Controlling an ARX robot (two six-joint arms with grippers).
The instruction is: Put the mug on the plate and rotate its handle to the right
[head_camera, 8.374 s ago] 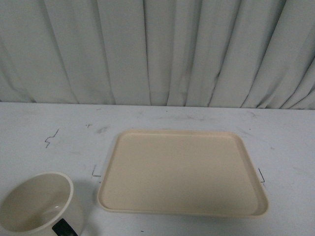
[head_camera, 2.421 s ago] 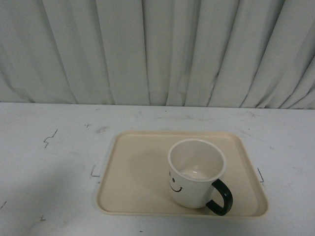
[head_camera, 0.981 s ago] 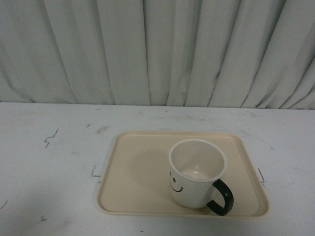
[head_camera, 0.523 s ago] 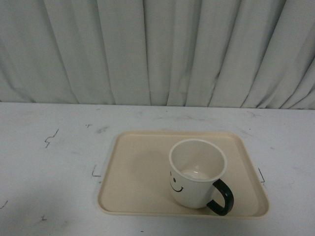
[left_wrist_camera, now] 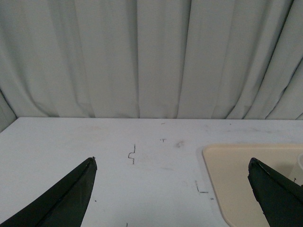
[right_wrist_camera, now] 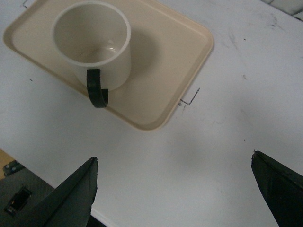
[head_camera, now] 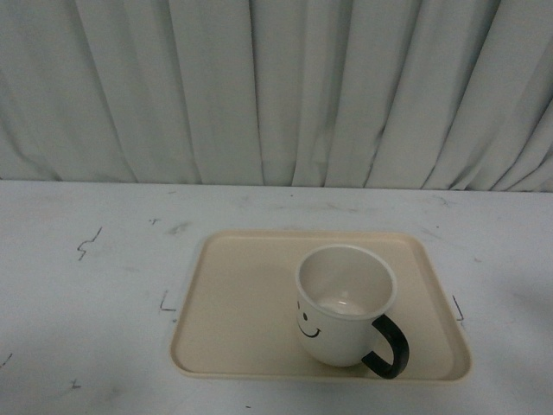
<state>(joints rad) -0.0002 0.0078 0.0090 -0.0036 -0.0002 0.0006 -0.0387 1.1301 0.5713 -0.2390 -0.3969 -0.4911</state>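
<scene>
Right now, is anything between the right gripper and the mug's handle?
Nothing visible. The right gripper hangs open above the table. Only bare table and the rim of the plate lie between it and the handle of the mug, which stands on the plate.

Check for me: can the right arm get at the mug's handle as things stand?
Probably yes. The right end effector is open and apart from the mug, whose handle juts toward it near the plate's rim; the right wrist view shows nothing between them.
</scene>
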